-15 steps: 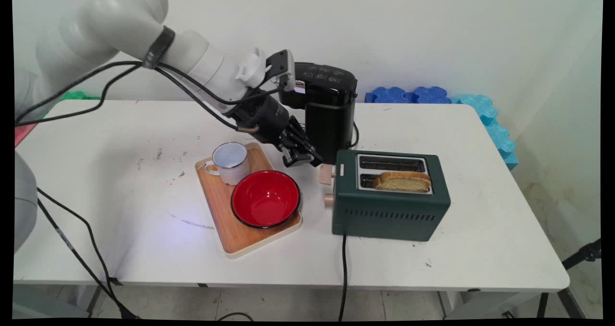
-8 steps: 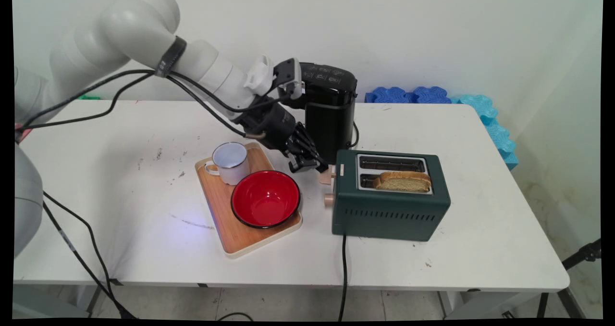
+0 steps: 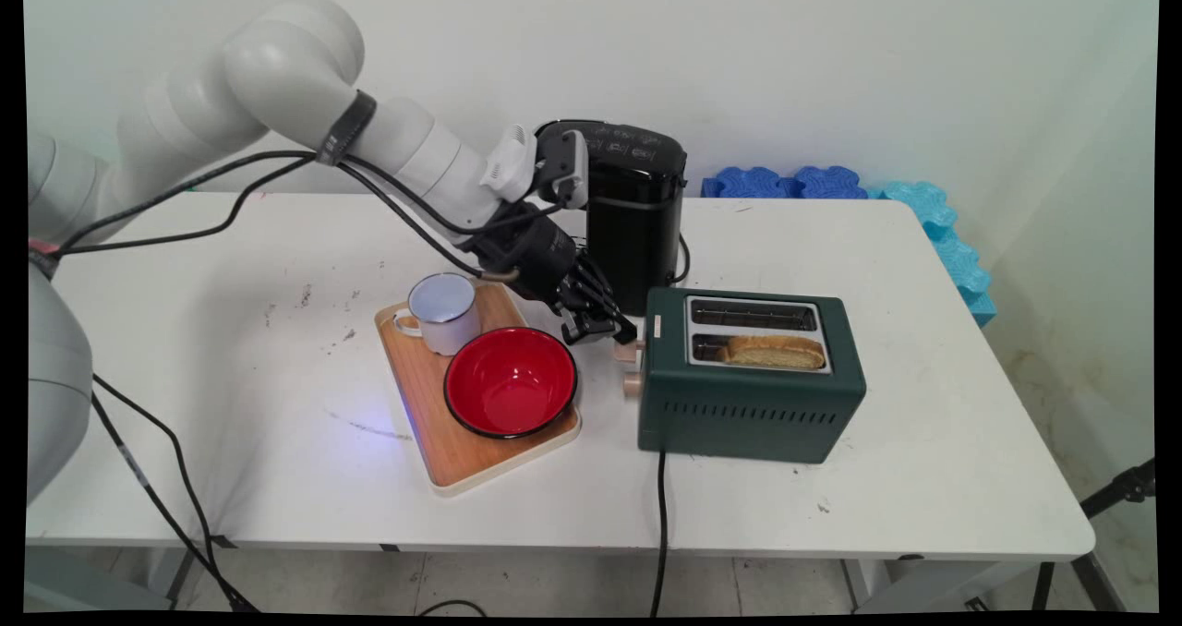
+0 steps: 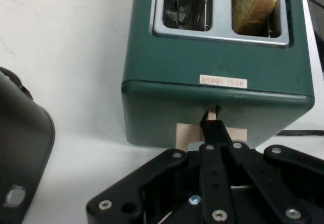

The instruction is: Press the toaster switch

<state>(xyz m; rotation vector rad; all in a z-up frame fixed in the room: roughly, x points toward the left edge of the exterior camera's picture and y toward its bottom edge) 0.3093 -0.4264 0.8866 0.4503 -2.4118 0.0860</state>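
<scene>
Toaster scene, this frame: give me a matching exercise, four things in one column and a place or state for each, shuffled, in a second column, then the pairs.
Things:
1. bread slice
2. red bowl
3. white mug
4. tool

Places or states:
A. on the wooden tray, at its far end
B. at the lever on the toaster's left end
C. low in the toaster's near slot
D. on the wooden tray, nearer the camera

Pairs: 1-C, 2-D, 3-A, 4-B
</scene>
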